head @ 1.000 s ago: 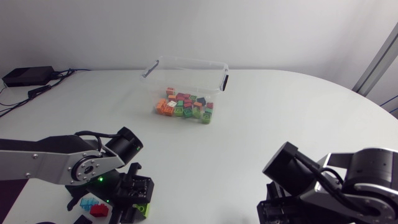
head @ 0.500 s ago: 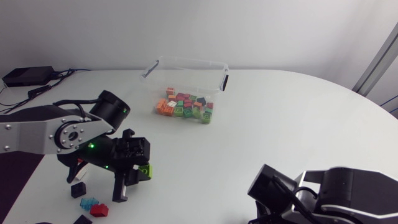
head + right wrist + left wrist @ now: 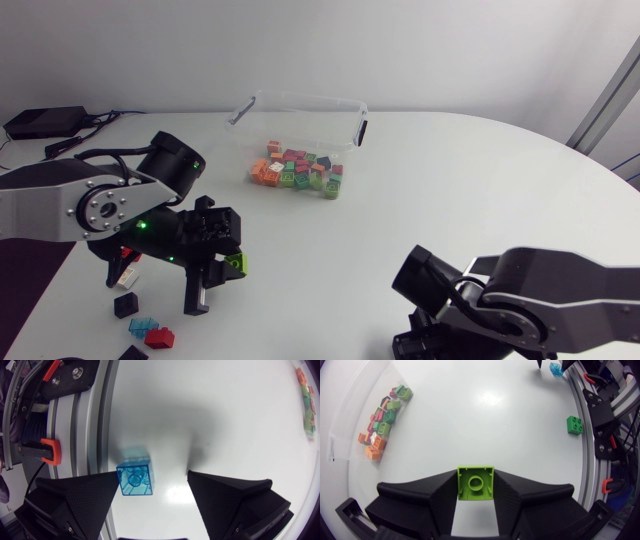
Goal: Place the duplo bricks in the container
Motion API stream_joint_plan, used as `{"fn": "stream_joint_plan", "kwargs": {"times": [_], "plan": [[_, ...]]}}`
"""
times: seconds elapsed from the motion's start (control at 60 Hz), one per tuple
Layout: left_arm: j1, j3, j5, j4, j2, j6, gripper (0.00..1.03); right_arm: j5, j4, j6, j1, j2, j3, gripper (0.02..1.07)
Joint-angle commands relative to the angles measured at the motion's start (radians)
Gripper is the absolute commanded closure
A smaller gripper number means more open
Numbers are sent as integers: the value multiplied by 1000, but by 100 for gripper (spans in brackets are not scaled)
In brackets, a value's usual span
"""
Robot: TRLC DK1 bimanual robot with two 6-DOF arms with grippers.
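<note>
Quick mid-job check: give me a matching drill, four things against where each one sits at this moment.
Things:
1. lime brick
2. blue brick
3. container
4. dark green brick

Places:
A. on the table, inside the open right gripper
B. alone on the table, no gripper around it
C. clamped in the left gripper
D. at the table's far side, holding many bricks

Pairs: 1-C, 2-A, 3-D, 4-B
</note>
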State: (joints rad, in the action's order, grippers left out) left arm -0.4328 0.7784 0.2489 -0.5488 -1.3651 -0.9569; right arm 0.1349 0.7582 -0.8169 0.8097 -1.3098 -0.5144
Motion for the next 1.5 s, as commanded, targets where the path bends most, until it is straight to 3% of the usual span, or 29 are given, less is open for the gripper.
{"fn": "stream_joint_plan", "kwargs": {"times": [0.0, 0.033, 0.117, 0.25, 0.583, 1.05, 1.083, 1.117, 1.183, 1.2, 1.217, 1.483], "plan": [[9, 55, 4, -5, 29, 32, 93, 11, -3, -54, -24, -31, -15, 34], [16, 78, 4, -5, 29, 44, 93, 12, -11, -61, -32, -34, -12, 51], [20, 121, 6, -5, 27, 63, 93, 15, -25, -61, -56, -29, -18, 79], [19, 220, 6, 3, 0, 115, 93, 23, -28, -76, -126, -31, -65, 78], [68, 495, 6, 173, -204, 307, 93, 86, -71, -62, -297, -100, -282, 78], [166, 846, 36, 273, -516, 515, 93, 141, -171, 78, -391, -232, -584, 78], [169, 861, 36, 277, -529, 527, 88, 147, -177, 91, -394, -247, -610, 78], [174, 872, 36, 291, -542, 544, 73, 152, -188, 104, -394, -256, -625, 78], [183, 881, 33, 336, -559, 553, 18, 152, -218, 137, -394, -282, -662, 78], [186, 884, 30, 342, -562, 558, 8, 152, -221, 144, -394, -289, -673, 78], [187, 888, 29, 345, -565, 560, 4, 152, -223, 148, -394, -295, -685, 78], [253, 889, 0, 369, -520, 583, 4, 157, -280, 254, -402, -393, -885, 78]]}}
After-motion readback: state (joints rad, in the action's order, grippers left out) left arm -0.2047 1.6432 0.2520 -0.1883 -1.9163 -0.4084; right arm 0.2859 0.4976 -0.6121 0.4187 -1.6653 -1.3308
